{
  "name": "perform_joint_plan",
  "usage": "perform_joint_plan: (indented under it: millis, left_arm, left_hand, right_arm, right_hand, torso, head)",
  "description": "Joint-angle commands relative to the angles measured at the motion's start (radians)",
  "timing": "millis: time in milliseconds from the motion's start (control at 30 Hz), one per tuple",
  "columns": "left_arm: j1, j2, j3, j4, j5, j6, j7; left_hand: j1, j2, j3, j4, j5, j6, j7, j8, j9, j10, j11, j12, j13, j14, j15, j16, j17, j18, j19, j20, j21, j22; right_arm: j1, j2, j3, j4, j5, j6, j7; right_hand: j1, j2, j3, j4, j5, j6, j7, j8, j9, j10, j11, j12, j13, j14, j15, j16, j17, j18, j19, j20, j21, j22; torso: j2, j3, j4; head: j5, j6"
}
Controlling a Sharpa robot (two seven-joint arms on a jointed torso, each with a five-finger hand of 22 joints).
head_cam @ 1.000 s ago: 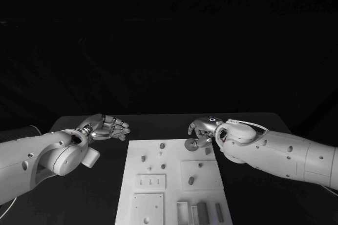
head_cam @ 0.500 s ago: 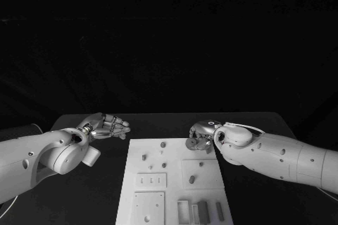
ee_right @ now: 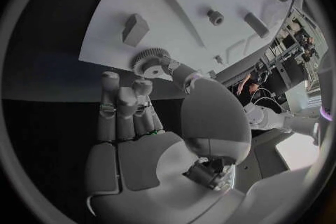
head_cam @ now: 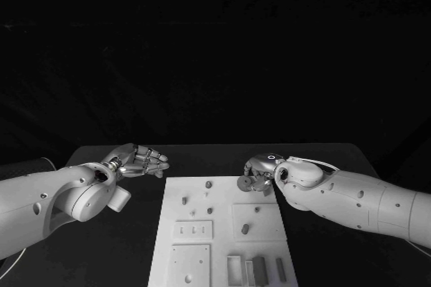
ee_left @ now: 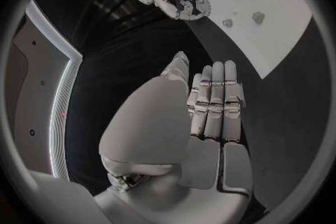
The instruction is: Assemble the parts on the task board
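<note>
One toothed gear [ee_right: 148, 60] is being pinched by the right hand [head_cam: 260, 172] above the task board [head_cam: 222, 231]. The left hand [head_cam: 136, 162] is hovering off the board's far left corner, fingers straight and together, holding nothing.

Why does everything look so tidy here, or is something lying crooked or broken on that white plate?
Nothing stands out. The parts on the task board sit in their places, none visibly tipped or broken. The right hand holds a small gear over the board's far edge, and the left hand waits beside the board holding nothing.
</note>
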Motion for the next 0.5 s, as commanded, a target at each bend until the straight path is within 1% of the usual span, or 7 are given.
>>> perform_joint_plan:
  millis: [33,100,233,367,500]
  left_arm:
    - [0.002,0.003,0.001,0.001,-0.022,0.011,0.009]
    - [0.002,0.004,0.001,0.001,-0.022,0.01,0.008]
    - [0.002,0.004,0.001,0.001,-0.022,0.009,0.008]
    - [0.002,0.005,0.001,0.003,-0.022,0.01,0.005]
    - [0.002,0.007,0.001,0.007,-0.022,0.011,0.004]
  left_hand:
    - [-0.001,0.003,0.005,-0.001,0.0,-0.006,0.001,-0.005,-0.001,-0.008,0.003,-0.006,-0.001,0.008,0.003,-0.006,0.001,0.014,0.005,-0.004,-0.005,0.0]
    - [-0.001,0.003,0.005,-0.001,0.0,-0.006,0.001,-0.005,-0.001,-0.007,0.003,-0.006,-0.001,0.008,0.003,-0.006,0.001,0.014,0.004,-0.003,-0.005,0.0]
    - [-0.002,0.003,0.005,-0.001,0.0,-0.006,0.001,-0.005,-0.001,-0.007,0.003,-0.006,-0.001,0.008,0.003,-0.006,0.001,0.014,0.004,-0.003,-0.006,0.0]
    - [-0.003,0.002,0.005,0.0,0.0,-0.007,0.002,-0.006,-0.001,-0.008,0.003,-0.007,-0.001,0.007,0.003,-0.007,0.002,0.014,0.004,-0.003,-0.006,0.0]
    - [-0.004,0.001,0.005,0.0,0.0,-0.009,0.003,-0.007,-0.002,-0.008,0.003,-0.008,-0.001,0.008,0.003,-0.008,0.002,0.014,0.004,-0.003,-0.006,0.001]
  right_arm:
    - [-0.001,0.001,0.0,0.001,-0.014,0.013,0.004]
    - [-0.001,0.003,0.0,0.0,-0.014,0.014,0.006]
    - [-0.004,0.007,0.0,-0.005,-0.017,0.021,0.004]
    - [-0.009,0.01,0.0,-0.013,-0.042,0.018,0.006]
    - [-0.014,0.015,-0.001,-0.011,-0.042,0.017,0.009]
  right_hand:
    - [0.012,0.005,0.0,0.003,-0.002,0.008,0.007,0.004,0.0,-0.025,0.02,0.008,-0.001,0.008,0.001,0.006,0.001,0.014,0.008,-0.004,0.007,0.019]
    - [0.016,0.009,0.0,0.002,-0.002,0.015,0.005,0.009,0.001,-0.024,0.019,0.014,-0.002,0.009,0.0,0.006,0.0,0.014,0.007,-0.005,0.008,0.02]
    - [0.022,0.023,-0.005,-0.005,-0.002,0.03,0.0,0.019,0.004,-0.023,0.014,0.026,-0.004,0.011,-0.004,0.009,0.0,0.014,0.007,-0.005,0.011,0.02]
    - [0.029,0.026,-0.008,-0.017,-0.002,0.03,-0.002,0.02,0.004,-0.023,0.012,0.033,-0.007,0.012,-0.006,0.01,0.0,0.014,0.006,-0.006,0.012,0.02]
    - [0.028,0.029,-0.01,-0.019,-0.002,0.033,-0.004,0.022,0.004,-0.022,0.01,0.037,-0.008,0.012,-0.007,0.011,0.0,0.014,0.007,-0.006,0.013,0.02]
  torso:
    - [0.0,0.0,-0.0017]
    - [0.001,0.0005,-0.0026]
    - [0.001,-0.0002,-0.0033]
    - [0.0,-0.0006,-0.002]
    - [0.001,-0.0005,-0.0006]
  head:
    - [0.011,-0.002]
    - [0.012,-0.002]
    - [0.012,-0.003]
    - [0.012,-0.005]
    - [0.01,-0.006]
